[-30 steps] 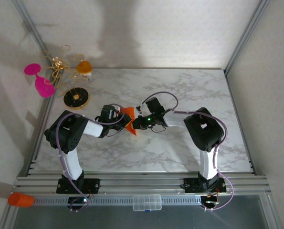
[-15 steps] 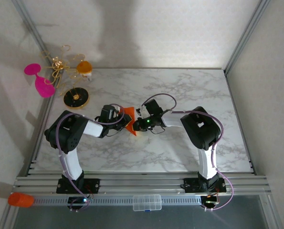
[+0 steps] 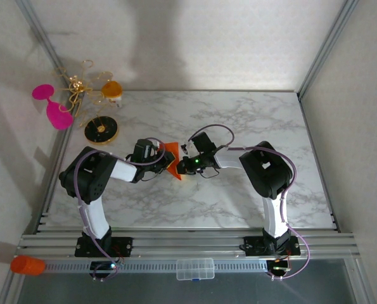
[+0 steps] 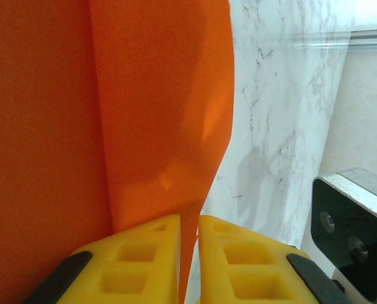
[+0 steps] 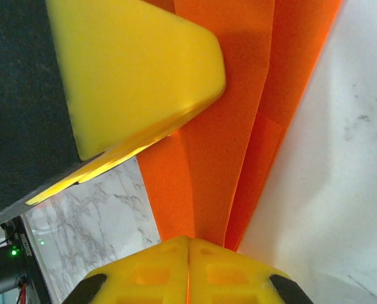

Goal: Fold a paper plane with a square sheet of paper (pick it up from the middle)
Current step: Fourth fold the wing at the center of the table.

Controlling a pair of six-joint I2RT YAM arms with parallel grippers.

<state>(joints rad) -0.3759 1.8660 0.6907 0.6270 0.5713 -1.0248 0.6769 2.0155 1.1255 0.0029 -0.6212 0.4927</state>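
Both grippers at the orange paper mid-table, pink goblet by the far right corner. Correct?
No. The pink goblet is by the far left corner, as the top external view shows. The rest stands: the left gripper and the right gripper are both at the orange paper mid-table.

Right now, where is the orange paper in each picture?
Top external: the orange paper is near the table's middle, slightly left of centre.
Left wrist: the paper covers the left side.
Right wrist: the paper runs down the middle.
Shared landmark: the marble table.
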